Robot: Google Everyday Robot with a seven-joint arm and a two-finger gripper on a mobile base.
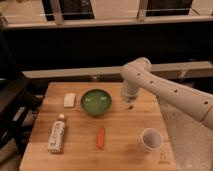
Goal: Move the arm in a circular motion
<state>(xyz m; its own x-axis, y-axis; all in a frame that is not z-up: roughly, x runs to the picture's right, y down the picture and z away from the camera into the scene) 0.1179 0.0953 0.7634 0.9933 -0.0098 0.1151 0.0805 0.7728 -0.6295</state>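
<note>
Cream-white tubular robot arm (170,92) enters from right; gripper (130,103) hangs over wooden table (125,137), just right of green round bowl (96,102); clenched or released, cannot tell.

We've only got one view to work with here. It looks down at a fairly steep angle from the near side of the light butcher-block wooden table (120,155). It faces across the table toward the dark wall with the pale horizontal rail (65,73) at 12 o'clock. We're close enough that the tabletop fills most of the lower frame and runs right down to the border at 6 o'clock. The round green bowl (96,102) sits just left of dead centre. The thick cream-white tubular robot arm (165,90) enters from 4 o'clock. Its small pale gripper (129,103) hangs over the wood at the bowl's 3 o'clock.
</note>
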